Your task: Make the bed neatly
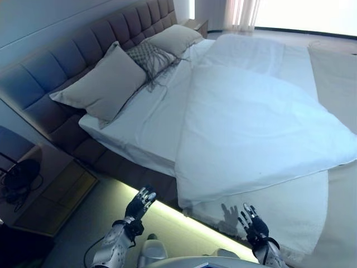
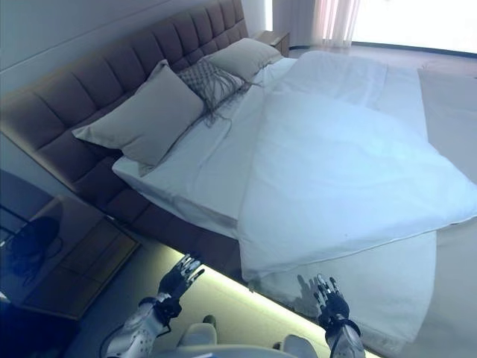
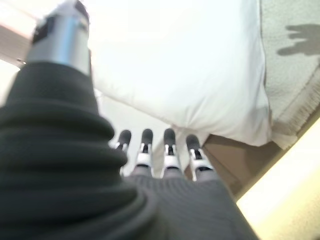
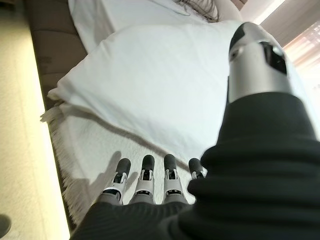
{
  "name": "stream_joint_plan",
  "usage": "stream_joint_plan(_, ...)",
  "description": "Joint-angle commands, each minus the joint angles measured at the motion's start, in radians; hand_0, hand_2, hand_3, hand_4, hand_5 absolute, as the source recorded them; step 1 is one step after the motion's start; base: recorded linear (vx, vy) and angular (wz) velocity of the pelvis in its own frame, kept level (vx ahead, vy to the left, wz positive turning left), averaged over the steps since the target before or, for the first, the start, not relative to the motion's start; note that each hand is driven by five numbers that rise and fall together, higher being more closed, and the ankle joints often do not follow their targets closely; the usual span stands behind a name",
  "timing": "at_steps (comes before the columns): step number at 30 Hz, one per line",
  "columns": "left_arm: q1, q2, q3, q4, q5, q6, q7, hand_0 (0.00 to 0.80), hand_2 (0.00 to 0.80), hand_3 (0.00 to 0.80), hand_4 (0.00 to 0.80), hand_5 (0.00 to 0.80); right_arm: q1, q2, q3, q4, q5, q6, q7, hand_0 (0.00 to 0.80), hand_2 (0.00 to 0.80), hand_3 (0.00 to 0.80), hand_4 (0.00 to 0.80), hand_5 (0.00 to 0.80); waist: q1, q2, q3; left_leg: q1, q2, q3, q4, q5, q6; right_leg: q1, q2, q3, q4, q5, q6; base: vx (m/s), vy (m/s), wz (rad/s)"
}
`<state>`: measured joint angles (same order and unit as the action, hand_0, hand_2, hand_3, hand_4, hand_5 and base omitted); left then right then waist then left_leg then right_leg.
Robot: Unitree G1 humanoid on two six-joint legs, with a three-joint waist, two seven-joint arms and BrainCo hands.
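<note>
The bed (image 1: 146,120) fills your view. From left: pillows (image 1: 103,84) sit at the headboard, and the white duvet (image 1: 251,131) lies skewed, its corner overhanging the near edge. Straightening remains. Left hand (image 1: 139,204) and right hand (image 1: 254,224) hover empty, fingers extended.

I see a wooden nightstand (image 1: 53,190) beside the headboard end with a dark object (image 1: 19,177) on top, and sheer curtains (image 1: 242,12) at the far wall
</note>
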<state>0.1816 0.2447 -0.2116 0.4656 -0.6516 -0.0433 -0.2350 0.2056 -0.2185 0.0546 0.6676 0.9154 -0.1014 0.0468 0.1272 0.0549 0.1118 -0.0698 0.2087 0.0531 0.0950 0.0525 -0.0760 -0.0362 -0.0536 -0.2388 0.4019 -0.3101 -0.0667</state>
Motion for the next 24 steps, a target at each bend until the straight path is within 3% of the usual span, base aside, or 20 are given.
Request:
stream_joint_plan(1,0.024,0.005,0.079,-0.075,0.023,-0.015,-0.049,0.0,0.0,0.0,0.0,0.0,0.025,0.002,-0.019,-0.08,-0.015,-0.004,0.01,0.0,0.0,0.0,0.0,0.0,0.012,-0.004,-0.012,-0.028,0.005,-0.003,-0.114,0.222,-0.078,0.151,-0.057,-0.033,-0.196,0.159,0.115,0.367,0.304,-0.19)
stream_joint_plan(3,0.023,0.01,0.086,-0.077,0.012,-0.013,-0.066,0.0,0.0,0.0,0.0,0.0,0.021,0.004,-0.009,-0.076,-0.023,-0.013,0.005,0.0,0.0,0.0,0.0,0.0,0.009,-0.009,-0.016,-0.02,-0.027,0.009,-0.076,0.126,-0.052,0.146,-0.113,-0.031,-0.166,0.155,0.137,0.37,0.349,-0.24)
stream_joint_plan(5,0.019,0.021,0.09,-0.086,0.006,-0.011,-0.068,0.0,0.0,0.0,0.0,0.0,0.024,0.023,-0.007,-0.072,-0.044,-0.015,-0.005,0.0,0.0,0.0,0.0,0.0,0.009,-0.013,-0.024,-0.011,-0.055,0.012,-0.053,0.089,-0.027,0.149,-0.183,-0.028,-0.113,0.149,0.173,0.392,0.368,-0.27)
stream_joint_plan(7,0.005,0.038,0.09,-0.099,0.033,-0.009,-0.068,0.0,0.0,0.0,0.0,0.0,0.031,0.053,-0.026,-0.07,-0.041,0.003,-0.006,0.0,0.0,0.0,0.0,0.0,0.024,-0.038,-0.034,-0.04,-0.103,0.018,0.034,0.04,0.02,0.178,-0.253,-0.016,-0.075,0.184,0.207,0.391,0.242,-0.14)
stream_joint_plan(8,0.003,0.04,0.09,-0.101,0.035,-0.01,-0.066,0.0,0.0,0.0,0.0,0.0,0.031,0.058,-0.026,-0.071,-0.045,0.007,0.0,0.0,0.0,0.0,0.0,0.0,0.028,-0.043,-0.037,-0.045,-0.11,0.017,0.044,0.033,0.028,0.179,-0.263,-0.014,-0.071,0.195,0.21,0.354,0.229,-0.06)
stream_joint_plan(9,0.0,0.042,0.093,-0.126,0.029,0.002,-0.042,0.0,0.0,0.0,0.0,0.0,0.04,0.078,-0.002,-0.107,-0.072,0.005,-0.008,0.0,0.0,0.0,0.0,0.0,0.037,-0.056,-0.045,-0.038,-0.146,0.029,0.05,0.008,0.066,0.147,-0.322,-0.005,-0.006,0.277,0.212,0.365,0.266,-0.09)
stream_joint_plan(13,-0.012,0.056,0.075,-0.111,0.034,-0.022,-0.012,0.0,0.0,0.0,0.0,0.0,0.041,0.097,0.034,-0.15,-0.087,-0.011,-0.019,0.0,0.0,0.0,0.0,0.0,0.044,-0.048,-0.067,-0.024,-0.198,0.042,0.046,-0.02,0.115,0.092,-0.373,0.032,0.1,0.318,0.193,0.268,0.292,-0.02)
stream_joint_plan(18,-0.045,0.054,0.071,-0.07,0.027,-0.022,0.031,0.0,0.0,0.0,0.0,0.0,0.028,0.091,0.036,-0.109,-0.079,-0.024,-0.006,0.0,0.0,0.0,0.0,0.0,0.051,-0.052,-0.082,-0.001,-0.263,0.036,0.054,-0.056,0.156,0.043,-0.393,0.037,0.217,0.384,0.19,0.193,0.185,0.12)
stream_joint_plan(22,-0.064,0.062,0.086,-0.084,0.006,-0.015,0.053,0.0,0.0,0.0,0.0,0.0,-0.008,0.076,0.038,-0.07,-0.056,-0.025,0.0,0.0,0.0,0.0,0.0,0.0,0.05,-0.064,-0.068,0.035,-0.273,0.032,0.031,-0.066,0.147,-0.005,-0.316,-0.022,0.018,0.388,0.176,0.116,-0.046,-0.19)
stream_joint_plan(24,-0.083,0.07,0.084,-0.102,-0.008,-0.015,0.064,0.0,0.0,0.0,0.0,0.0,-0.052,0.067,0.035,-0.035,-0.037,-0.028,0.006,0.0,0.0,0.0,0.0,0.0,0.045,-0.075,-0.052,0.048,-0.272,0.032,0.02,-0.08,0.139,-0.023,-0.271,-0.022,-0.122,0.391,0.18,0.033,-0.155,-0.64)
